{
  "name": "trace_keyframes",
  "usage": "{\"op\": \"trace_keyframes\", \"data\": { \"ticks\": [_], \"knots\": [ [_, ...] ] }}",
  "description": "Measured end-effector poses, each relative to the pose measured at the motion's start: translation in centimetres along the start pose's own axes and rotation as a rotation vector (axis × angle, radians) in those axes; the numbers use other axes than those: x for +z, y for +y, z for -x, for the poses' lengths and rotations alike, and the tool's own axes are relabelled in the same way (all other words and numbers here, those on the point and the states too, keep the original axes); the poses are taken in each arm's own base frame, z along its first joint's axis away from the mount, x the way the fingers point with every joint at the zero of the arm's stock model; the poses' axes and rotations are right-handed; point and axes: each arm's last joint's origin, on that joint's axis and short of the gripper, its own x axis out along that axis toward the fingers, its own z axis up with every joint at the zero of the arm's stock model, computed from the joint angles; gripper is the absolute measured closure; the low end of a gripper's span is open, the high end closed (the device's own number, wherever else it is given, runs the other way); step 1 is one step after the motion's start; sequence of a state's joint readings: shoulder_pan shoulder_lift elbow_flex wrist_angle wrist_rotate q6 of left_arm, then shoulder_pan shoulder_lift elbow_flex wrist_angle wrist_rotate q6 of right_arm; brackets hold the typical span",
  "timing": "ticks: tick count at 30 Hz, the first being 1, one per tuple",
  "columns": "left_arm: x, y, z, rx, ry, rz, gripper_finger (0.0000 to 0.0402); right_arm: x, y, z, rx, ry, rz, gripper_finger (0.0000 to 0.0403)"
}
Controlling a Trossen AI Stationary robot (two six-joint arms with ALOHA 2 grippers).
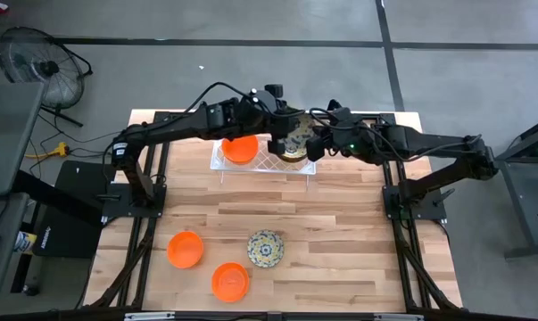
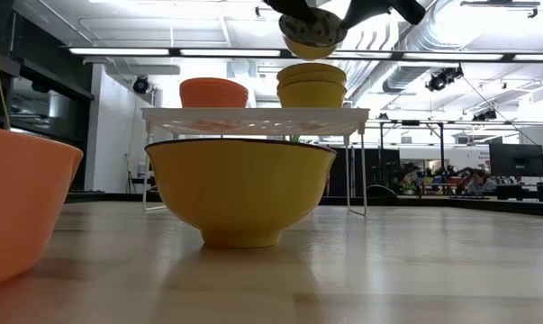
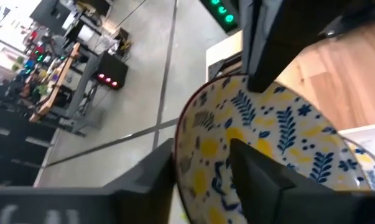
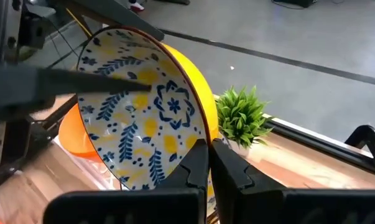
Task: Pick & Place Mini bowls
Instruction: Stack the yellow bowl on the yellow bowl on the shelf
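Wooden table [image 1: 340, 223], white tray [image 1: 222, 160] at the top centre, both arms meeting over it.
A floral bowl [image 1: 295, 141] hangs above the tray's right end, just over the stacked bowls [image 2: 312, 85]. The right tool [image 4: 209, 163] is pinched shut on its rim; the left tool [image 3: 203, 165] straddles the rim, fingers looking parted. One orange bowl [image 1: 240, 149] is on the tray already. Left to go, lower centre: two orange bowls [image 1: 186, 249] [image 1: 229, 281] and a floral one [image 1: 265, 249].

Overhead straight down, table-level across toward the room, 2 close wrist views, all 4 sharing the floral bowl [image 1: 293, 143].
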State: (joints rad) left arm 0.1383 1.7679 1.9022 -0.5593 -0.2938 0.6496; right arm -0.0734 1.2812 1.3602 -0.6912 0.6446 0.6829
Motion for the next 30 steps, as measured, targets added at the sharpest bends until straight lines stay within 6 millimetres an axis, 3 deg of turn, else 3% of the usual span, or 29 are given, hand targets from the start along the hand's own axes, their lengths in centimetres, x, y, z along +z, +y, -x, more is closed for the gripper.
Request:
{"op": "trace_keyframes", "data": {
  "ticks": [3,7,30],
  "knots": [
    [0.1,-0.1,0.0,-0.015,-0.014,-0.001,0.0226,0.1,-0.1,-0.1,0.015,0.008,-0.006,0.0402],
    [0.0,-0.2,0.0,-0.025,-0.008,-0.005,0.0206,0.3,-0.2,-0.4,0.034,0.025,-0.020,0.0402],
    [-0.2,0.0,0.1,0.048,0.065,-0.226,0.0204,0.3,-1.3,-1.0,0.021,0.109,-0.092,0.0403]
  ]
}}
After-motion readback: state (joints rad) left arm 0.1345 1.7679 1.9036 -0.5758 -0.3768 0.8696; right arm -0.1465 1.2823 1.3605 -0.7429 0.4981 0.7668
